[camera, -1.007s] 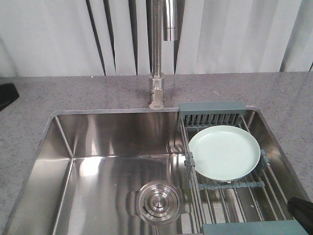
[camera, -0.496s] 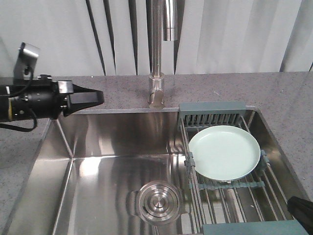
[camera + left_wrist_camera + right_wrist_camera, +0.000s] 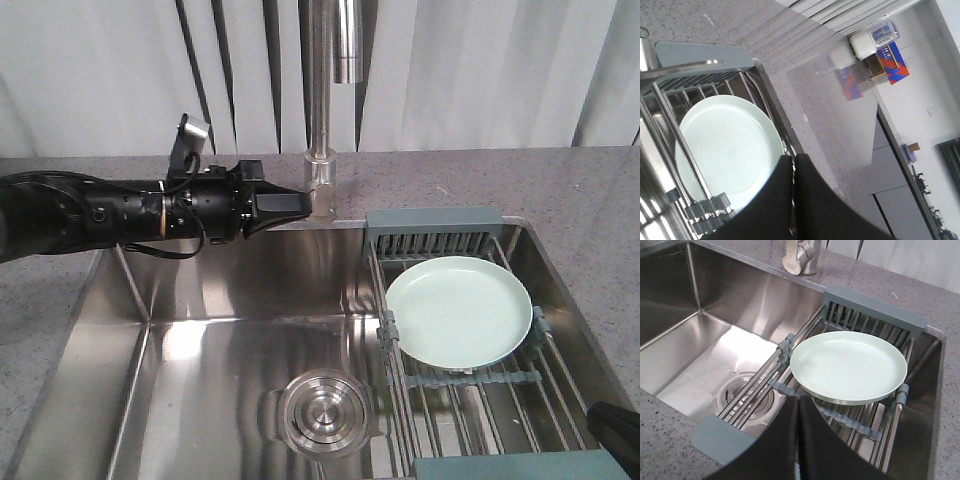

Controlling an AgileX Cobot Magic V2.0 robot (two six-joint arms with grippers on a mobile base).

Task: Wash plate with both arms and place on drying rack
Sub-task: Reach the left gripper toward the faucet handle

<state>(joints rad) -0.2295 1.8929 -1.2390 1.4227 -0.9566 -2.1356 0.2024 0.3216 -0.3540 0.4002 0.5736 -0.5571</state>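
Observation:
The pale mint-green plate lies flat on the drying rack, which spans the right part of the sink. My left arm reaches in from the left above the sink's back edge. Its gripper is shut and empty, with the tip just left of the faucet base and well apart from the plate. The left wrist view shows the plate beyond the shut left gripper. My right gripper is shut and empty, hovering over the rack's near end just short of the plate. Only a dark corner of the right arm shows at the bottom right.
A tall steel faucet stands at the back of the stainless sink. The round steel drain lies in the basin left of the rack. Grey speckled countertop surrounds the sink. White curtains hang behind.
My left arm has swept in from the far left to the right along the sink's back edge, and its tip is now by the faucet base. The plate and right gripper have not moved.

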